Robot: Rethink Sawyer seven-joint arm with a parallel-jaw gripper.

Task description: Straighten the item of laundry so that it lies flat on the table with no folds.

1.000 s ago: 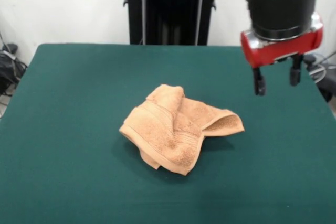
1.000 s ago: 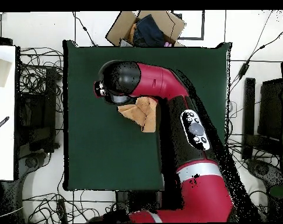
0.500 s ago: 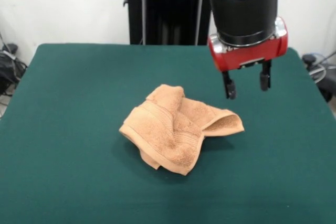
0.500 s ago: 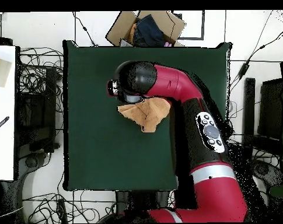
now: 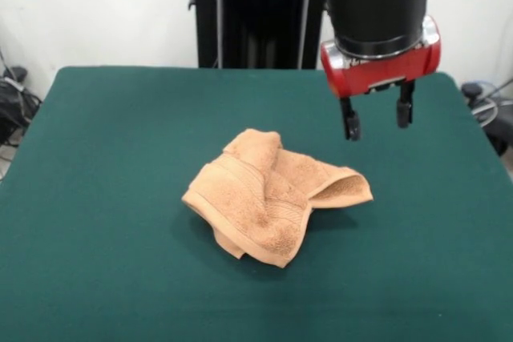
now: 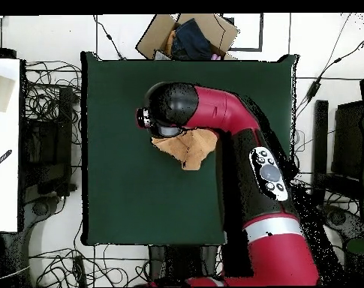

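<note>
1. The step in hand looks like the approach: the gripper (image 5: 377,122) hangs above the tabletop, up and to the far side of the towel's (image 5: 272,195) open fold, touching nothing.
2. Its two black fingers (image 5: 350,124) stand apart with clear space between them, and it holds nothing.
3. The towel lies crumpled near the middle of the table (image 5: 104,270), well away from every edge. One layer is doubled over another, a rounded hump sits at its far side, and a pocket-like fold gapes toward the right-hand edge in the front view.
4. The task is barely begun: no part of the towel lies as a single flat layer.
5. The next move probably calls for coming down on one free hem or corner, likely the lip of the gaping fold, pinching only the top layer, then drawing it outward.
6. The tabletop is plain dark green cloth, bare but for the towel.
7. Around it, the overhead view shows cables (image 6: 46,97) on the floor, a cardboard box (image 6: 186,34) past one edge and a white surface (image 6: 4,142) to one side.
</note>
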